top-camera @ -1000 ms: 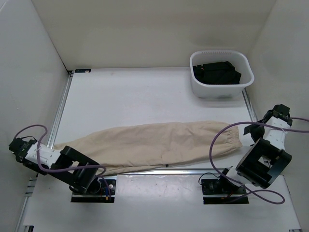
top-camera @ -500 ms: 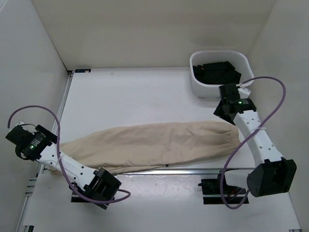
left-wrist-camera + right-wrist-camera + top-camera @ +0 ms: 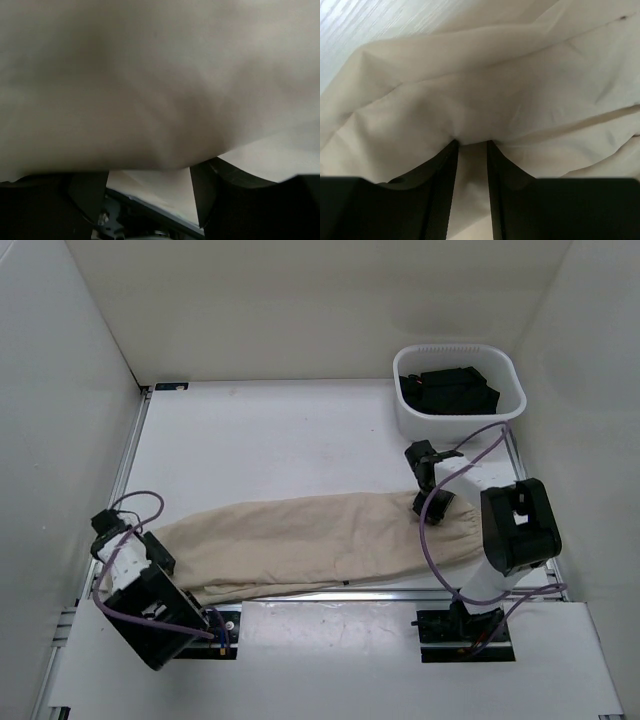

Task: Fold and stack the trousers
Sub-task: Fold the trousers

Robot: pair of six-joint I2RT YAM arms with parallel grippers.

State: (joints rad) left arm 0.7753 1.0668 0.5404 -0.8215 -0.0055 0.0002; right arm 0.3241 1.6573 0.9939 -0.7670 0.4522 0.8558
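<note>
Top view: trousers (image 3: 300,545) laid lengthwise across the near part of the table (image 3: 280,440); white basket (image 3: 450,427) (black garments (image 3: 450,390) inside) at back right
Left wrist: left gripper (image 3: 150,175), jaws apart, gripping nothing, cloth at its fingertips
Right wrist: right gripper (image 3: 471,145), part open over a fold of the trousers

The trousers (image 3: 320,538) are beige soft cloth, laid flat as one long band with the legs together, across the near part of the desk (image 3: 280,440). The gathered waist end lies toward 4 o'clock and the leg ends toward 8 o'clock.
</note>
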